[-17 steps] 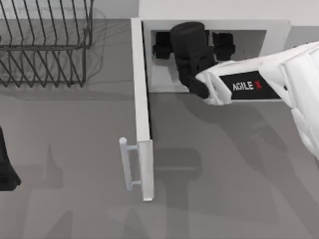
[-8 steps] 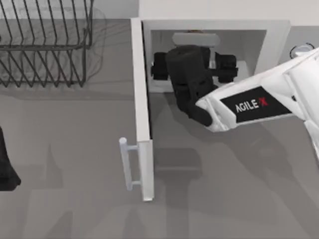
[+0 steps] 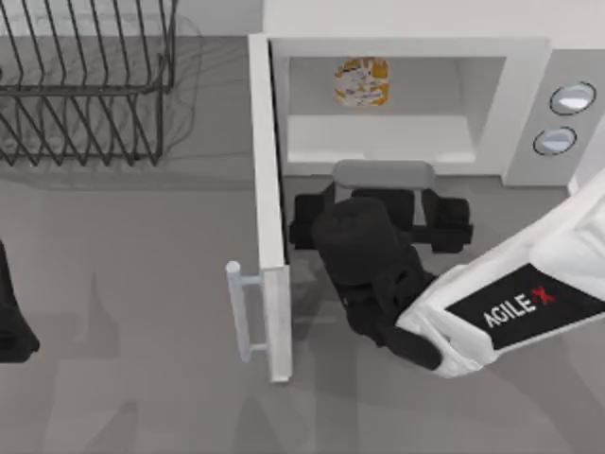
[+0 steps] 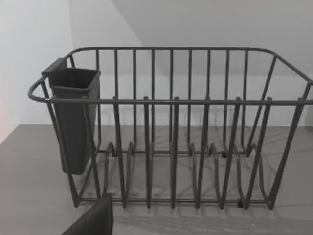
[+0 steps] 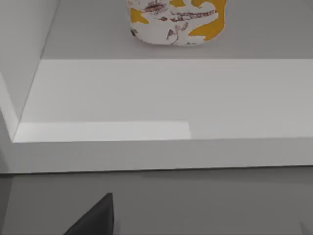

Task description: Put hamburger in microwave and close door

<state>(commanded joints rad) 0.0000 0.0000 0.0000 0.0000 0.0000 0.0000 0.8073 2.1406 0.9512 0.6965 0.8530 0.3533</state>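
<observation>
the left gripper, cut off at the tabletop's left edge, hides its jaws. the right gripper has backed out of the microwave, jaws wide and empty; the hamburger now sits uncovered at the cavity's back, the door open.

Simulated kitchen counter, white microwave, black wire dish rack

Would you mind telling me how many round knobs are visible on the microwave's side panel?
2. Both sit on the grey panel at the microwave's right side in the top view: one knob nearer the back, the other knob just in front of it. None seems hidden.
</observation>
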